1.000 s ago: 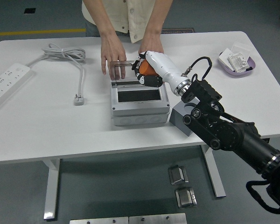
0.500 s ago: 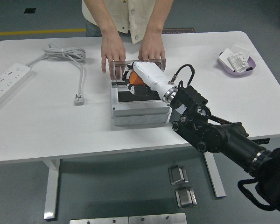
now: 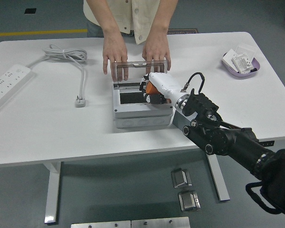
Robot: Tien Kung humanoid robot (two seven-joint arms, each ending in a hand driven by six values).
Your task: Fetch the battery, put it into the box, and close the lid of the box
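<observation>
Two hands of a person steady the clear lid (image 3: 140,66) upright while we load the box (image 3: 142,105).

At the far side, their hands (image 3: 115,52) hold the lid up; rightward, our right hand (image 3: 154,91), fingers curled on the orange battery (image 3: 151,87), sits over the box's right side, apparently lowering it in.

The open box (image 3: 141,105) near the table's (image 3: 47,128) middle is hemmed in: a person's hands (image 3: 115,54) hold its raised lid (image 3: 139,69) on the far side, and the right hand (image 3: 157,90) fills its right half. The left half lies free, with bare table toward the near edge.
</observation>
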